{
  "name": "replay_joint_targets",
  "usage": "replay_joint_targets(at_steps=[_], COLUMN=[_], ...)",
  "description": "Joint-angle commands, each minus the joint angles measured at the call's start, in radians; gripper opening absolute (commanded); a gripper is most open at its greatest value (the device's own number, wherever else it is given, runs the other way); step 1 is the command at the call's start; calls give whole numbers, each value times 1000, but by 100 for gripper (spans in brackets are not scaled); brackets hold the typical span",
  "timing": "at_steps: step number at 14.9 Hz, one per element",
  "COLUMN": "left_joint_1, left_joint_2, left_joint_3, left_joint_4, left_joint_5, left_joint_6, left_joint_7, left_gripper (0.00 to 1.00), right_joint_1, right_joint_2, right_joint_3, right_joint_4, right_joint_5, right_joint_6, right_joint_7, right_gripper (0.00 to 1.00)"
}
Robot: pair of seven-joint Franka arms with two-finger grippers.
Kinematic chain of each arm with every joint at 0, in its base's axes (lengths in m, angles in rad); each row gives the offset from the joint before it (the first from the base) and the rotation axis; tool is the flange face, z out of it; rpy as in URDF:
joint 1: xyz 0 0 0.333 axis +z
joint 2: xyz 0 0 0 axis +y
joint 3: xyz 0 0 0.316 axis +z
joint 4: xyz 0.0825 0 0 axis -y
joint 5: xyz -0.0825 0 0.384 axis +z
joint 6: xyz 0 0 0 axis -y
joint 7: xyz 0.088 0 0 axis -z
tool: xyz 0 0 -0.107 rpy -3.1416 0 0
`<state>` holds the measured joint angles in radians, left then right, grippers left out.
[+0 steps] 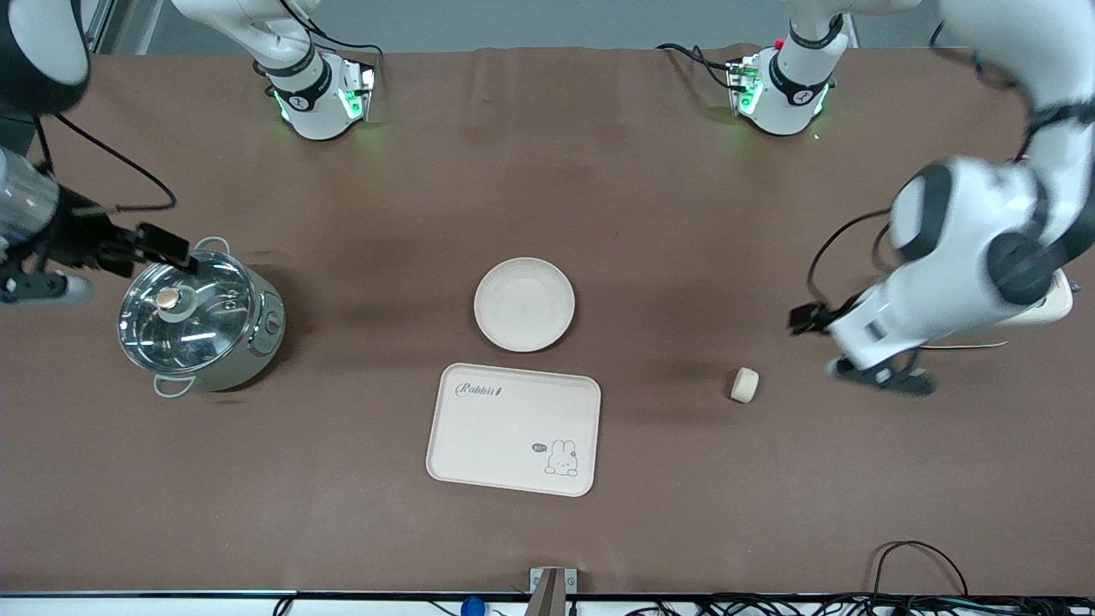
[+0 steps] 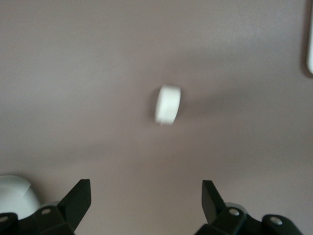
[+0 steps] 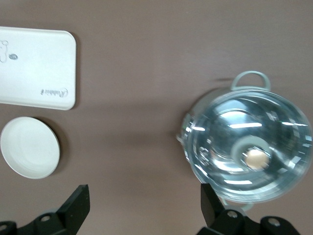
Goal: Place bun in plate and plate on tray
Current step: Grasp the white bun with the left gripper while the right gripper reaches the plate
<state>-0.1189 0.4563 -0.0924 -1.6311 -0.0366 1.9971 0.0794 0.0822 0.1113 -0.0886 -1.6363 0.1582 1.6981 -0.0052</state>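
The first step is only starting: the left end effector (image 1: pixel 881 374), fingers apart and empty, hovers beside the bun (image 1: pixel 744 384) lying on the bench at 3 o'clock of the tray (image 1: pixel 513 428), and must next descend and close on it, while the right end effector (image 1: pixel 162 245) waits spread over the pot (image 1: pixel 201 321) and the plate (image 1: pixel 523 304) sits at the tray's 12 o'clock.

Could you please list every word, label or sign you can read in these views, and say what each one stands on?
"Rabbit": script lettering on the tray, in the corner nearest the plate.
Small speech bubble beside the bunny drawing on the tray: too small to read.
Markings on the robot bases: too small to read.
Nothing readable on the plate, bun or pot.
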Motion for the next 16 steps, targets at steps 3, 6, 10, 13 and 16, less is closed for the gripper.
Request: replay_joint_targets(at_steps=[3,6,10,13,16], left_joint_1=[-22,-24,-18,-21,-19], left_joint_2=[200,209,208,206,190], left_joint_3=[-21,-23,-24,-26,-64], left_joint_4=[-25,-88,-116,-118,-107], left_joint_5=[58,61,60,60,58], left_joint_6=[282,368,382,382,368], left_joint_7=[59,59,60,57,46], left_gripper=[100,100,63,22,11], right_joint_1=[33,85,226,344,442], right_joint_2=[19,18,21,66,161], right_joint_3=[0,0,-2,0,0], right_joint_4=[-150,-294,-501,-597,-597], right_joint_5=[85,170,288,395,535], right_joint_6=[152,309,550,744,872], right_joint_7=[8,8,28,57,97], right_gripper=[100,100,100,100,100])
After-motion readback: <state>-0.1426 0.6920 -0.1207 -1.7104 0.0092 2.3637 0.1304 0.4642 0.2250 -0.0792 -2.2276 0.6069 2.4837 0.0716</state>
